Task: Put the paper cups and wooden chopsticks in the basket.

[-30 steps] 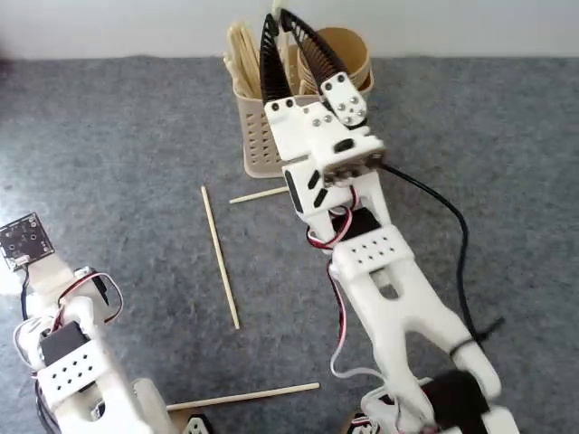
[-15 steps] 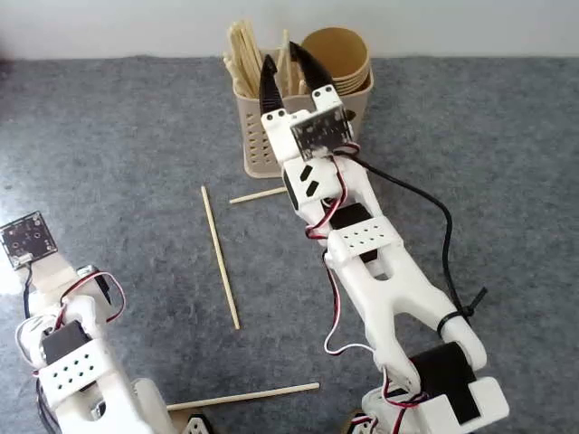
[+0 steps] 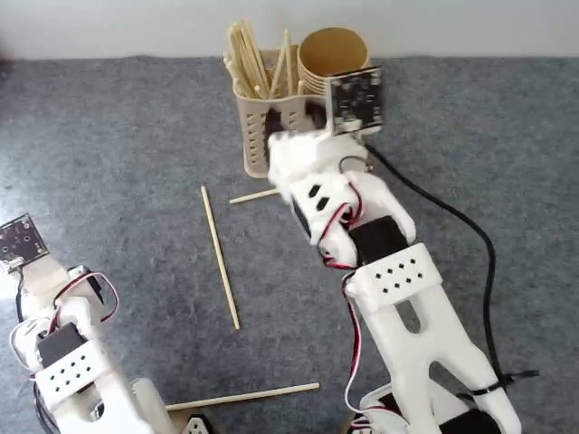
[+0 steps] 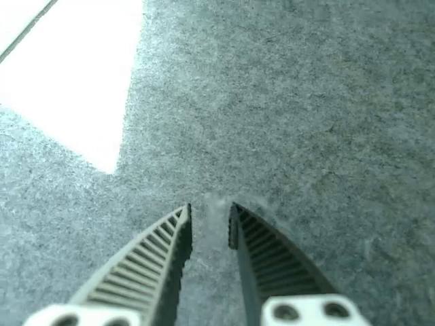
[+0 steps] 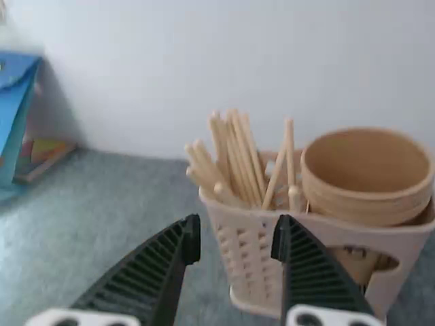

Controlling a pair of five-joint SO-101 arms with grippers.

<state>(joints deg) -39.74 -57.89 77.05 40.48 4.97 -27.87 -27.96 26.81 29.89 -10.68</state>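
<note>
A beige basket (image 3: 262, 145) stands at the table's far edge, holding stacked paper cups (image 3: 333, 54) and several wooden chopsticks (image 3: 249, 54). Three loose chopsticks lie on the grey mat: one (image 3: 258, 194) just in front of the basket, a long one (image 3: 220, 257) left of the right arm, and one (image 3: 242, 396) near the front edge. My right gripper (image 5: 234, 248) is open and empty, just in front of the basket (image 5: 299, 251) with its cups (image 5: 367, 176). My left gripper (image 4: 211, 221) hangs over bare mat with a narrow gap between its fingertips, holding nothing.
The right arm (image 3: 380, 262) stretches from the front edge up to the basket. The left arm (image 3: 54, 353) stays at the front left corner. A white wall runs behind the basket. Blue items (image 5: 17, 115) lie far left by the wall.
The right arm's gripper has come down and opened, and its wrist has tipped down. The left arm has barely shifted. The loose chopsticks have not moved.
</note>
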